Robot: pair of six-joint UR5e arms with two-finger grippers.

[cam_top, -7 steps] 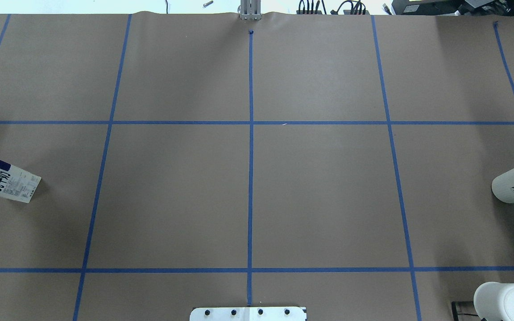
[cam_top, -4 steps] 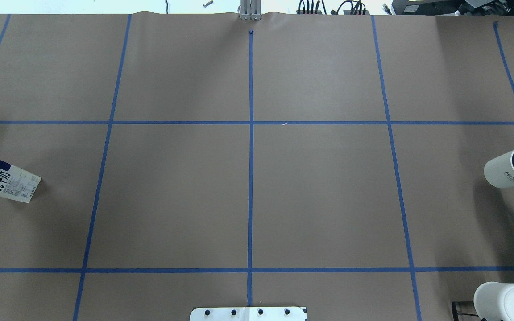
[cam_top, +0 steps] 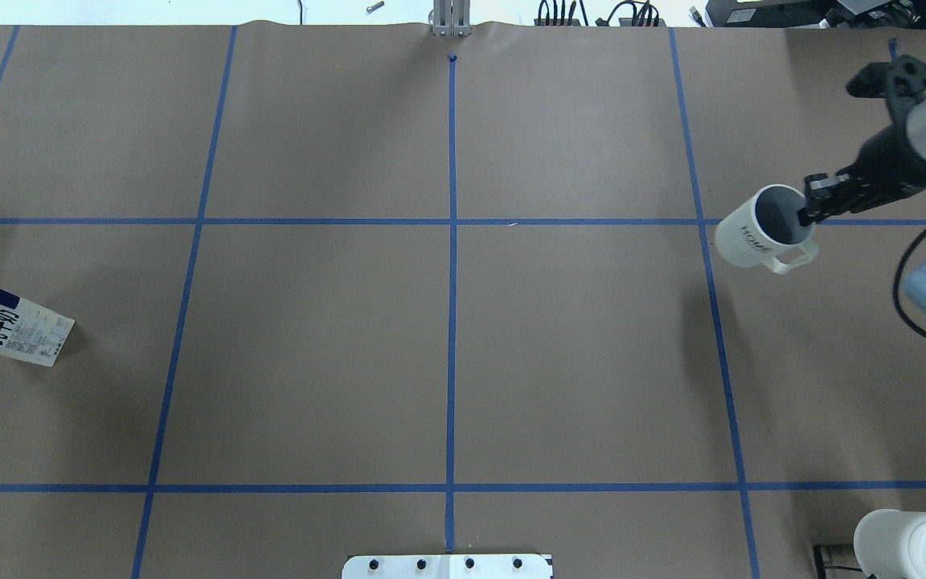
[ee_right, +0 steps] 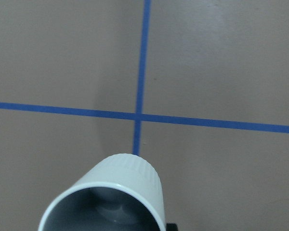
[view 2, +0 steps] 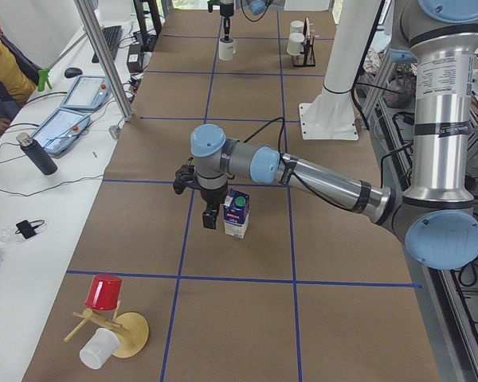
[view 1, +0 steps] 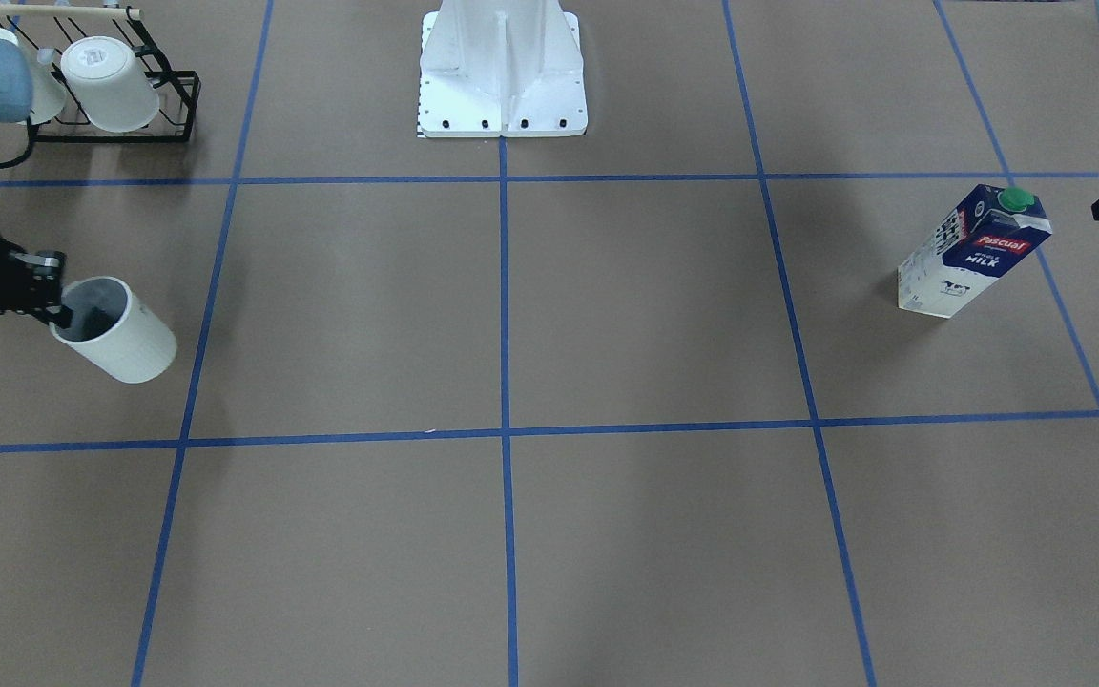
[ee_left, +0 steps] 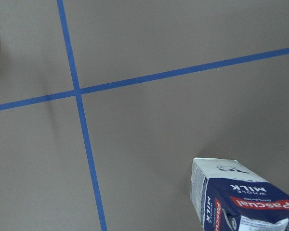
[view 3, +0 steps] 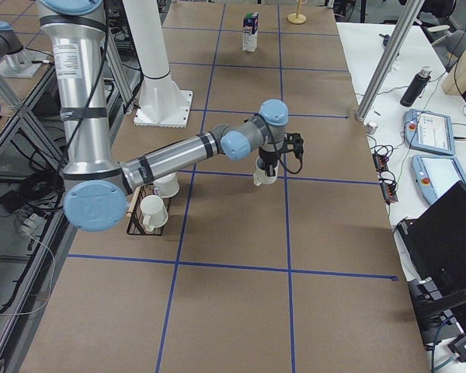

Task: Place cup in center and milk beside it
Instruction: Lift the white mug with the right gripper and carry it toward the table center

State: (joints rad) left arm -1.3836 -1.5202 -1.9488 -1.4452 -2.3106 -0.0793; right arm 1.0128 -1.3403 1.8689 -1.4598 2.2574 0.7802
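Cup (cam_top: pixel 744 241), rim pinched by right gripper (cam_top: pixel 807 215), has lifted and swung toward centre; milk (cam_top: pixel 13 328) stands unmoved

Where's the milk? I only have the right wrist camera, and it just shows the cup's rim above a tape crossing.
Observer: The milk stands upright at the robot's far left, well away from the cup.
Operator: Is the left arm holding it?
Observer: No. The left gripper hangs beside it, apart from it.
Operator: How is the cup held?
Observer: The right gripper pinches its rim, with one finger inside.
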